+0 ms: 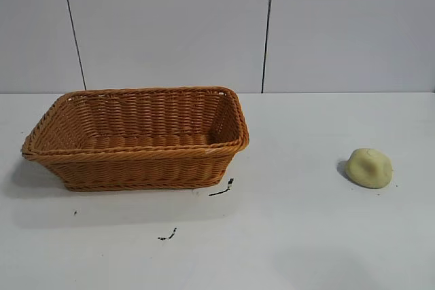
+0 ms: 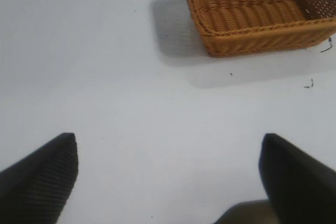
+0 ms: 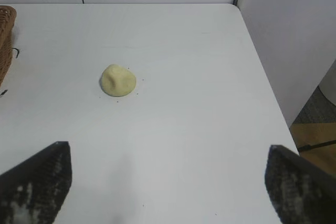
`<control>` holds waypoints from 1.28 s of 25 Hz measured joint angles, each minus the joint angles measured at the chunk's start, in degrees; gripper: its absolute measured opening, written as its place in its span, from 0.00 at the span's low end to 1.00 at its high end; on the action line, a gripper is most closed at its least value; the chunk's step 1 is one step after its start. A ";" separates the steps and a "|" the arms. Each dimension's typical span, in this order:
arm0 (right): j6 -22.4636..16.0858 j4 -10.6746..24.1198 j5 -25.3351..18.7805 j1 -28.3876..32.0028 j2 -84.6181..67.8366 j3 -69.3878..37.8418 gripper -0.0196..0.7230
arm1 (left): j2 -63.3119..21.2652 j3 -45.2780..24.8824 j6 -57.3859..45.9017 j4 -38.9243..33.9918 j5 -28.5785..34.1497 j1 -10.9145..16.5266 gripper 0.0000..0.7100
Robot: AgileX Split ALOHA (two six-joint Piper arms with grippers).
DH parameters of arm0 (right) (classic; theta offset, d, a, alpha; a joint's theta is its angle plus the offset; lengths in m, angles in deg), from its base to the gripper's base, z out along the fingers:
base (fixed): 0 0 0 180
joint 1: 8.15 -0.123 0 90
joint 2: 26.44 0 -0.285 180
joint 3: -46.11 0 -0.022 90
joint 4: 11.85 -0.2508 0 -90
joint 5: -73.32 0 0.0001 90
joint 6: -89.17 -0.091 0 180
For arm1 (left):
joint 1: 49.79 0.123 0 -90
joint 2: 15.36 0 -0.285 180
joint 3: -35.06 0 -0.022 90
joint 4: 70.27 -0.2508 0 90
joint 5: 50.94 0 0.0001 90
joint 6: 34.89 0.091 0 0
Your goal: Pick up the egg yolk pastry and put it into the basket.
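- A white table [image 1: 306,236] is seen across the lower half of the exterior view, backed by pale wall panels [image 1: 170,25].
- The basket [image 1: 136,161] is set at the left centre of that view, upright on the table, with nothing seen inside it.
- The pastry [image 1: 369,168] is found at the right of the exterior view, resting on the table well apart from the basket.
- Small dark marks [image 1: 221,189] are seen on the table just beside the basket's lower right corner.
- The right gripper [image 3: 168,182] is held wide open above the table, with nothing between its fingers [image 3: 37,187]; the pastry lies well ahead of it.
- The left gripper [image 2: 168,177] is likewise spread wide and holds nothing, with the basket well apart in the upper right of its wrist view.
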 joint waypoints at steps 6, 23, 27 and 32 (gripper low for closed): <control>0.00 0.00 -0.04 0.00 0.00 0.00 0.96 | 0.00 0.00 0.00 0.00 0.00 0.00 0.98; 0.13 0.00 0.14 0.00 26.01 5.30 0.96 | 0.00 0.00 0.00 0.00 0.00 0.00 0.98; 0.14 0.00 0.94 0.00 39.82 11.17 0.96 | 0.00 0.00 0.00 0.00 0.00 0.00 0.98; 0.14 0.00 2.27 0.00 55.57 18.99 0.96 | 0.00 0.00 0.00 0.00 0.00 0.00 0.98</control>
